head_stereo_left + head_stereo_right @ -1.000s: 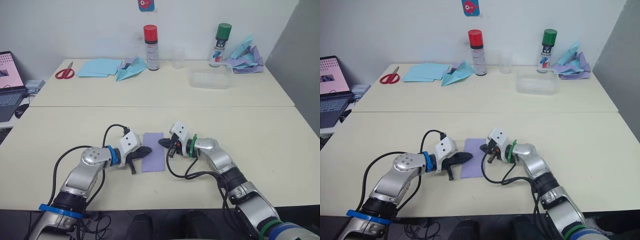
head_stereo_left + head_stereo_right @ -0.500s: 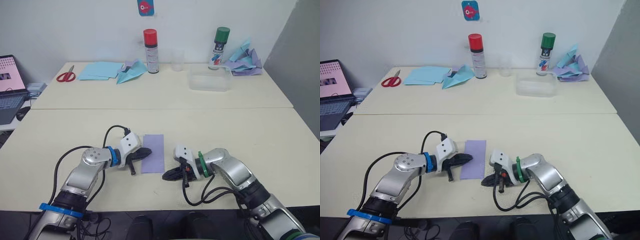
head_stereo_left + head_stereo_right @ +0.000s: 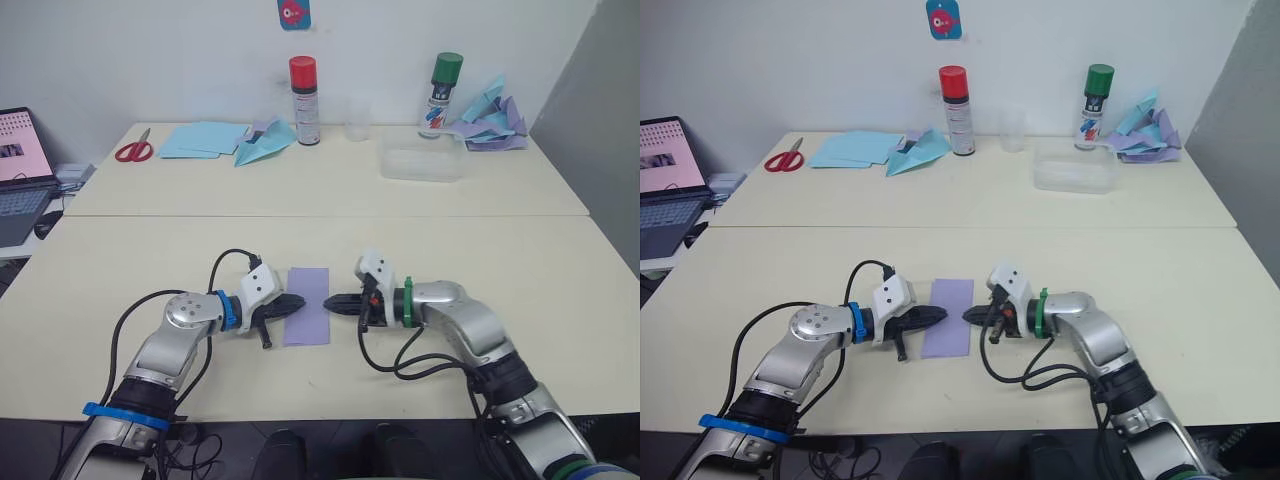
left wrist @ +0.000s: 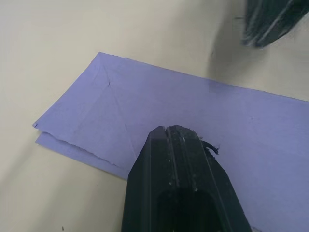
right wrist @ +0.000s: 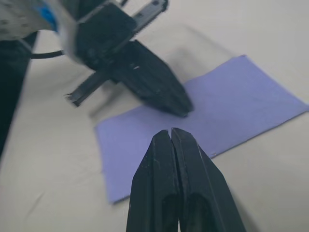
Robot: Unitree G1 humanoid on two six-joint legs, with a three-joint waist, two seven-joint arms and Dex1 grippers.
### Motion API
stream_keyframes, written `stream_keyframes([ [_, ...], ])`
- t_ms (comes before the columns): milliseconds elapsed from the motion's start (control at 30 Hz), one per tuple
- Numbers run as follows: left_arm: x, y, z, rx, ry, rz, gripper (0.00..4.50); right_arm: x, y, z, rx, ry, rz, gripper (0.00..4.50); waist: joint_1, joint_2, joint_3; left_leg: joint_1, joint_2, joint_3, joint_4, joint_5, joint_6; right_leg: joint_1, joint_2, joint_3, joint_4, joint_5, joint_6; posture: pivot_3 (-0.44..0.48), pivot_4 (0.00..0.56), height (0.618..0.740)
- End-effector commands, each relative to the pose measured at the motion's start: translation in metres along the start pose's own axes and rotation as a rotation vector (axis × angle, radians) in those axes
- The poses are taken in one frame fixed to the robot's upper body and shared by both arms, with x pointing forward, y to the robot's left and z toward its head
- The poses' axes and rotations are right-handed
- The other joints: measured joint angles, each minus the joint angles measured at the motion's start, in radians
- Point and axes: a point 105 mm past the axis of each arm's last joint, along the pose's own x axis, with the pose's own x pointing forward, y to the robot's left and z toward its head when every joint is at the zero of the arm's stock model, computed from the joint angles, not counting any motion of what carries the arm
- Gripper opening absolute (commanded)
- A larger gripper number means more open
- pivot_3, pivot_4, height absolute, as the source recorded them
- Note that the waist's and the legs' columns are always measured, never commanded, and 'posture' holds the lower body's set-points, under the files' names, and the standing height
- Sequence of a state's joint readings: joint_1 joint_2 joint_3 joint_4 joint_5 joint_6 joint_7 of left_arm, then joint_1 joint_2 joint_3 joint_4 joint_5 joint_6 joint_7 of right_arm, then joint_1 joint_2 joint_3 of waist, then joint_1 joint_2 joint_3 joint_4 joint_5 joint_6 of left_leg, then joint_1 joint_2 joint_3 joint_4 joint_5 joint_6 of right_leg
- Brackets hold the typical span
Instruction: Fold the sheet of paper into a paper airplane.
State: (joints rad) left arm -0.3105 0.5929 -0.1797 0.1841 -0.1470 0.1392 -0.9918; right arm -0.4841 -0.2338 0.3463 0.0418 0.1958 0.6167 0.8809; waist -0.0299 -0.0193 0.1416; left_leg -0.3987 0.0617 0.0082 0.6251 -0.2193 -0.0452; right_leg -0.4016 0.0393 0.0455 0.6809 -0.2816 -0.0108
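Sheet of paper (image 3: 307,305): pale lavender, folded in half to a narrow upright rectangle, two layers showing along the left long edge in the left wrist view, faint diagonal creases meeting near one corner; lies flat on the near table (image 3: 520,260), between the two grippers.

Left gripper (image 3: 295,303): black fingers pressed together, tips resting on the paper, about midway across its width; nothing gripped between them.

Right gripper (image 3: 331,302): fingers pressed together, pointing toward the paper's right long edge, the tips just beside that edge or over it; whether they touch the paper cannot be told; nothing gripped.

The two grippers face each other tip to tip across the width of the sheet, apart.

Far table (image 3: 330,180), items from the robot's left to its right: red-handled scissors (image 3: 130,150); light blue paper sheets (image 3: 200,138), stacked flat; light blue paper plane (image 3: 262,140), lying against the right side of the sheets; spray can with red cap (image 3: 304,86), upright, just beside the plane; clear plastic cup (image 3: 356,118), upright; clear shallow tray (image 3: 420,160), in front of the green-capped can; spray can with green cap (image 3: 441,93), upright; heap of blue and purple paper planes (image 3: 490,118), at the right corner, just beside the green-capped can.

Laptop (image 3: 18,175): open, screen lit, on a surface to the left of both tables.

Wall sticker (image 3: 293,12): blue with a red figure, above the red-capped can.
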Motion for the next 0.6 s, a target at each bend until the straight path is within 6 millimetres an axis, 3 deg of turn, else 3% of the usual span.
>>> stream_keyframes([
  [33, -0.002, -0.004, -0.019, -0.064, 0.051, 0.014, 0.00, 0.012, -0.003, -0.003, -0.069, 0.045, -0.032, 0.03, 0.000, 0.000, 0.000, 0.000, 0.000, 0.000, 0.000, 0.000, 0.000, 0.000, 0.000, 0.000, 0.000, 0.000, 0.000, 0.000, 0.150, 0.740],
  [200, -0.032, 0.013, 0.010, -0.247, -0.119, 0.113, 0.00, 0.017, -0.011, -0.019, -0.126, 0.143, -0.064, 0.03, -0.006, -0.005, 0.005, -0.001, 0.001, 0.002, 0.000, 0.000, 0.000, -0.003, 0.000, 0.002, 0.000, 0.001, 0.002, 0.000, 0.150, 0.740],
  [367, -0.065, 0.018, 0.008, -0.380, -0.160, 0.171, 0.00, 0.018, -0.015, -0.021, -0.114, 0.145, -0.073, 0.03, -0.011, -0.007, 0.010, -0.002, 0.003, -0.002, -0.001, 0.000, 0.000, -0.003, 0.002, -0.001, 0.001, 0.000, 0.001, 0.000, 0.150, 0.740],
  [433, -0.063, 0.013, 0.009, -0.404, -0.167, 0.156, 0.00, 0.019, -0.016, -0.020, -0.114, 0.144, -0.071, 0.03, -0.011, -0.007, 0.010, -0.001, 0.003, -0.002, -0.002, 0.000, 0.000, -0.003, 0.002, -0.001, 0.001, 0.000, 0.000, 0.000, 0.150, 0.740],
  [600, -0.038, 0.004, 0.004, -0.381, -0.129, 0.139, 0.00, 0.020, -0.016, -0.018, -0.101, 0.137, -0.065, 0.03, -0.007, -0.007, 0.010, -0.001, 0.002, -0.001, -0.001, 0.000, 0.000, -0.003, 0.001, 0.000, 0.001, 0.001, 0.001, 0.000, 0.150, 0.740],
])
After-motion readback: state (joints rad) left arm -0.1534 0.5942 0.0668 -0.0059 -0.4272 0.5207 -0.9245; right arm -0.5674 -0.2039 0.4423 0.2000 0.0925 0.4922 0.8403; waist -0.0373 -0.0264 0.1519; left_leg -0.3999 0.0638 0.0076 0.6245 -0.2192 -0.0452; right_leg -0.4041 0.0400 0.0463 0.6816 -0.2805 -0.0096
